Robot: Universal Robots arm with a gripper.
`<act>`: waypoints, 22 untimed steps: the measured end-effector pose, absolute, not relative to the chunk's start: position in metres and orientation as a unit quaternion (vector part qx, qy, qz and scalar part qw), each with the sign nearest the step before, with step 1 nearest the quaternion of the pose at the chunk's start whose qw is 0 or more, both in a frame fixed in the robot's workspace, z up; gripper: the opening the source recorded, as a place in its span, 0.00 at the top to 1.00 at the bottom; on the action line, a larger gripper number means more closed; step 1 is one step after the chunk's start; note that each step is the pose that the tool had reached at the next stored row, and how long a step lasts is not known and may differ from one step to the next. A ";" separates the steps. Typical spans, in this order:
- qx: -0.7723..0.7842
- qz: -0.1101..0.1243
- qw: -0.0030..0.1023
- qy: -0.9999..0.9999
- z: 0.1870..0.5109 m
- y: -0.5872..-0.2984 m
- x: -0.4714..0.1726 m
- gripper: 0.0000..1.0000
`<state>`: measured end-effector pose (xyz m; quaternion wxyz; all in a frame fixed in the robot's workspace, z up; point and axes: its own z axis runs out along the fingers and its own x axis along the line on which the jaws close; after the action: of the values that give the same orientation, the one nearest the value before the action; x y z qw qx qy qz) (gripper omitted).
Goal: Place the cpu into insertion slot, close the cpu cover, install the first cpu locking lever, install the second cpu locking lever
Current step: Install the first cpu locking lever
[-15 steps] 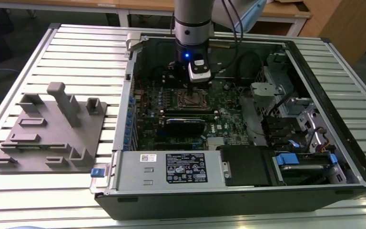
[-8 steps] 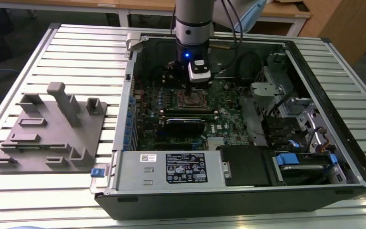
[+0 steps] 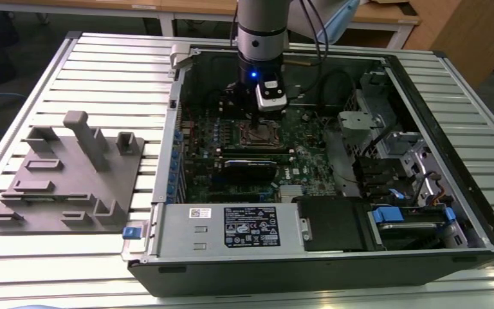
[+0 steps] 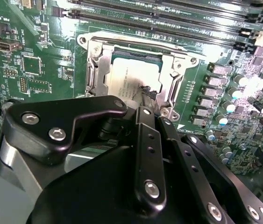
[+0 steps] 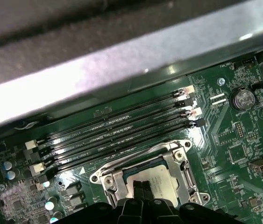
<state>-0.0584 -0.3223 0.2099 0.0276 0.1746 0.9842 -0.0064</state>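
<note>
One small flat square silver-grey cpu (image 4: pixel 130 77) sits in the square dark insertion slot with a silvery rim (image 3: pixel 260 134) on the green circuit board (image 4: pixel 5 74). The thin silvery cpu cover (image 4: pixel 95 70) frame lies flat around it, and the chip shows through its window. The black gripper (image 4: pixel 146 94) has its fingers pressed together with nothing between them. Tips are at the cpu's edge; can't tell if they touch it. In the exterior view the arm (image 3: pixel 260 32) stands upright over the socket inside the open black computer case (image 3: pixel 316 277). Long black memory slots (image 5: pixel 117 126) run just beside the socket.
</note>
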 end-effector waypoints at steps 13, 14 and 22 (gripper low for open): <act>0.172 -0.006 0.028 0.985 0.210 -0.322 -0.058 0.90; 0.171 -0.006 0.028 0.985 0.210 -0.322 -0.058 0.90; 0.156 -0.006 0.028 0.987 0.210 -0.322 -0.056 0.90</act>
<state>-0.0563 -0.3223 0.2099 0.0277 0.1563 0.9873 -0.0059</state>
